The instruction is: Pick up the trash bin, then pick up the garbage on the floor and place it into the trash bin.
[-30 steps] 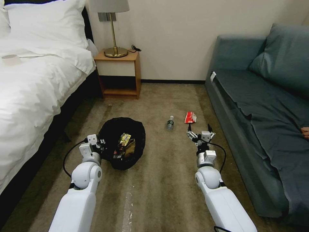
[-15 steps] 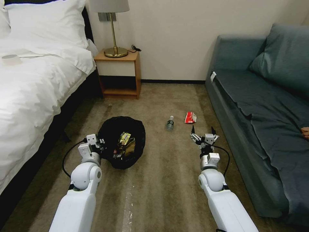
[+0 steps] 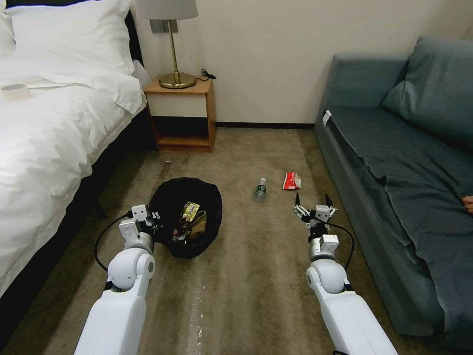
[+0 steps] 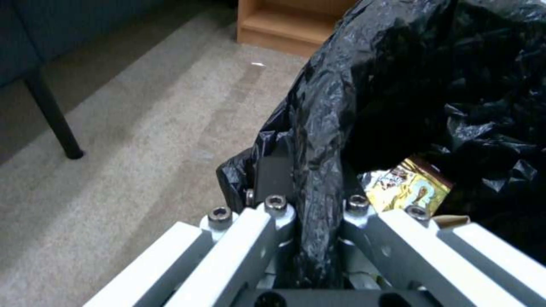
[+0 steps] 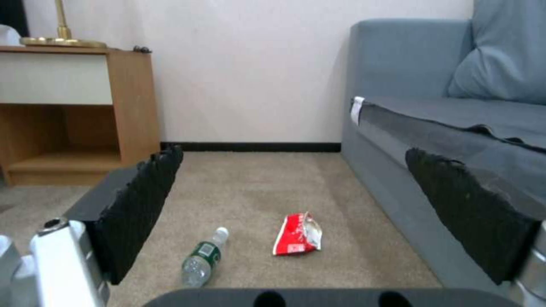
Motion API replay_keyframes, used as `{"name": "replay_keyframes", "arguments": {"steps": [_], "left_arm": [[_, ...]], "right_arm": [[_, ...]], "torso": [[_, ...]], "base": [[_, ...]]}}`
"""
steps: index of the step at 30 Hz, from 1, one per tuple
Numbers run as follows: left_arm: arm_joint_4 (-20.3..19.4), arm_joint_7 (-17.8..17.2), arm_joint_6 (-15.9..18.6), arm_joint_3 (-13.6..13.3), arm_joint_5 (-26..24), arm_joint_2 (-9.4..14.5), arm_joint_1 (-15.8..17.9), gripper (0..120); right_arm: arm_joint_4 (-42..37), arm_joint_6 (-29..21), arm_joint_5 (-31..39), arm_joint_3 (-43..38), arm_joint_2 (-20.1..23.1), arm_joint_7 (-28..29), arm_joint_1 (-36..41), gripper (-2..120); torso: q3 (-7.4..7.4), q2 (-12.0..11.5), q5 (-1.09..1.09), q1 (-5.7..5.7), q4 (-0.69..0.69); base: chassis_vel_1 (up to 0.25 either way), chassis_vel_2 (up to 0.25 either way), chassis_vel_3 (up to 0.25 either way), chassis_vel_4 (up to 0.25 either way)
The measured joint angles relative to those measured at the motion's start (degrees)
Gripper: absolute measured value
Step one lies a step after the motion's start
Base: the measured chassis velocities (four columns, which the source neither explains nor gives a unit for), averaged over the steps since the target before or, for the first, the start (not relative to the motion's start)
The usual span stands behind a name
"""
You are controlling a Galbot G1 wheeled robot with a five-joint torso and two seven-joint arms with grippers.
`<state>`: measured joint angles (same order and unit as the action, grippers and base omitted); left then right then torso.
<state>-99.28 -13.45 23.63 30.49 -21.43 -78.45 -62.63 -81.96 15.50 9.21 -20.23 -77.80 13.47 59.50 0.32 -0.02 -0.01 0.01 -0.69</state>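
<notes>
The trash bin (image 3: 185,217), wrapped in a crinkly black liner (image 4: 398,85), sits at the left of the carpet. My left gripper (image 3: 152,220) is shut on its near rim, the liner pinched between the fingers (image 4: 276,170). Inside lies a gold-brown snack wrapper (image 3: 191,213) (image 4: 407,187). Two pieces of garbage lie on the floor: a small clear bottle with a green label (image 3: 260,189) (image 5: 204,257) and a red-and-white packet (image 3: 291,180) (image 5: 298,234). My right gripper (image 3: 313,203) (image 5: 296,221) hangs open just short of the packet, with nothing between its black pads (image 5: 139,204).
A white bed (image 3: 49,138) runs along the left. A wooden nightstand (image 3: 182,116) with a brass lamp (image 3: 172,49) stands against the far wall. A grey-blue sofa (image 3: 394,172) lines the right, close to my right arm.
My right gripper has shifted to the right and slightly nearer, still open. The left gripper and trash bin have barely moved.
</notes>
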Motion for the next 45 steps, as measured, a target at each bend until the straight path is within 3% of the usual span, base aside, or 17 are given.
{"name": "replay_keyframes", "arguments": {"steps": [45], "left_arm": [[-0.77, 0.53, -0.36, 0.02, 0.12, 0.83, -0.66, 3]], "right_arm": [[0.27, 0.81, -0.02, -1.09, -0.32, -0.64, 0.02, 100]], "torso": [[0.00, -0.01, 0.00, 0.00, 0.00]], "base": [[-0.028, 0.032, 0.031, -0.029]]}}
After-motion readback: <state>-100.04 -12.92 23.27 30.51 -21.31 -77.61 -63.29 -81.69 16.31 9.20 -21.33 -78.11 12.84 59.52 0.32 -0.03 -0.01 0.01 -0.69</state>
